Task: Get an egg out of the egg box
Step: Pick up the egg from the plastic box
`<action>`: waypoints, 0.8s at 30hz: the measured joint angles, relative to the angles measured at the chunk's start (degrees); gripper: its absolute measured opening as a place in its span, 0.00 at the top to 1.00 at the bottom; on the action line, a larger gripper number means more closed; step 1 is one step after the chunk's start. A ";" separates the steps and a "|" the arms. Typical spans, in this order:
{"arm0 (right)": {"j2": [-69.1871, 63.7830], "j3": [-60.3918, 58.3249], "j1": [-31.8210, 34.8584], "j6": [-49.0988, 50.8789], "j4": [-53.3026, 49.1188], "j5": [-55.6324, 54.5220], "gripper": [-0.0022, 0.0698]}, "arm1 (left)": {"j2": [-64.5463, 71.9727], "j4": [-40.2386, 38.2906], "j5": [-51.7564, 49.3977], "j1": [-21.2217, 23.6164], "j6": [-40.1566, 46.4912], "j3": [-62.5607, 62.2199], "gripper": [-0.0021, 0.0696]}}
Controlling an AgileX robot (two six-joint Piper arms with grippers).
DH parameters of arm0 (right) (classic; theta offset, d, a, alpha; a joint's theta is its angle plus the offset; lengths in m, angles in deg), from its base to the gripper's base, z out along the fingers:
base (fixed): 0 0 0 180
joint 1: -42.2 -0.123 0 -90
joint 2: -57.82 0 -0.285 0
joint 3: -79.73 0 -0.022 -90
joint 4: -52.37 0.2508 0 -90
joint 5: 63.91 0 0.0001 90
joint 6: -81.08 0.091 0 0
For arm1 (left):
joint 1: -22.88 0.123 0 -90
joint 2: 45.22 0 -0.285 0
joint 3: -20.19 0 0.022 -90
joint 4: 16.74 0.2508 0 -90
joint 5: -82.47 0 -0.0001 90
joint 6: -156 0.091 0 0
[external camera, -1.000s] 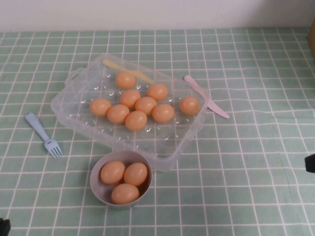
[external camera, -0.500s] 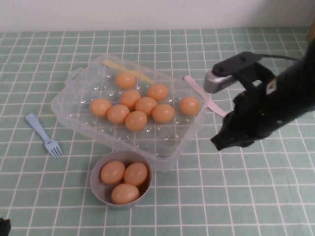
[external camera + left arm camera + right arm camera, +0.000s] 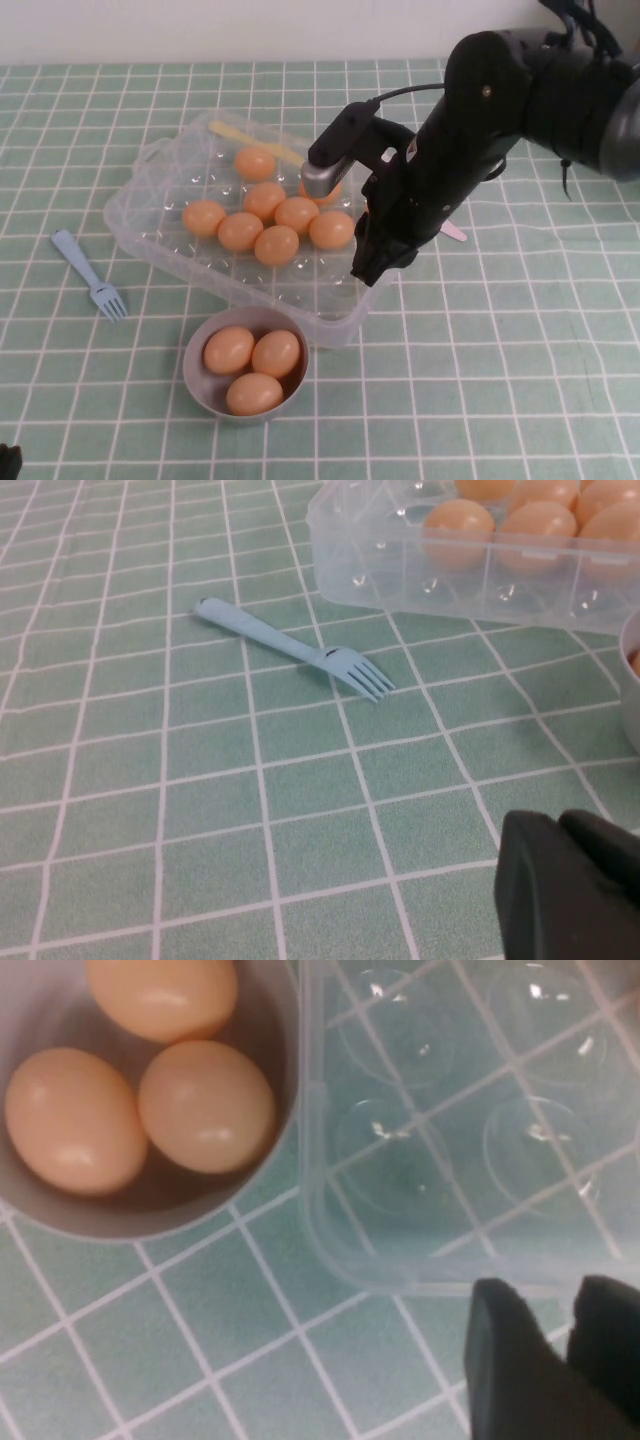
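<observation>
The clear plastic egg box (image 3: 165, 185) lies left of centre on the green checked cloth and holds several orange-tan eggs (image 3: 276, 245). My right arm reaches in from the right, over the box's right side, and hides the rightmost egg. My right gripper (image 3: 370, 268) hangs over the box's near right corner, slightly open and empty. The right wrist view shows its fingers (image 3: 510, 1360) above the box's rim (image 3: 400, 1160) and empty cups. My left gripper (image 3: 575, 885) is shut and empty, well above the cloth at the near left.
A grey bowl (image 3: 195, 345) with three eggs stands just in front of the box and also shows in the right wrist view (image 3: 150, 1215). A blue fork (image 3: 90, 275) lies left of the box. A yellow knife (image 3: 250, 138) lies in the box's far side. A pink knife's tip (image 3: 455, 232) shows past the arm.
My right arm has swung in from the right edge to over the box's right side, covering the rightmost egg and the pink knife. The eggs and the left arm have not moved.
</observation>
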 joint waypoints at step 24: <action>-13.67 7.23 0.32 -9.80 -2.45 -17.70 0.24 | 0.00 0.00 0.00 0.00 0.00 0.00 0.98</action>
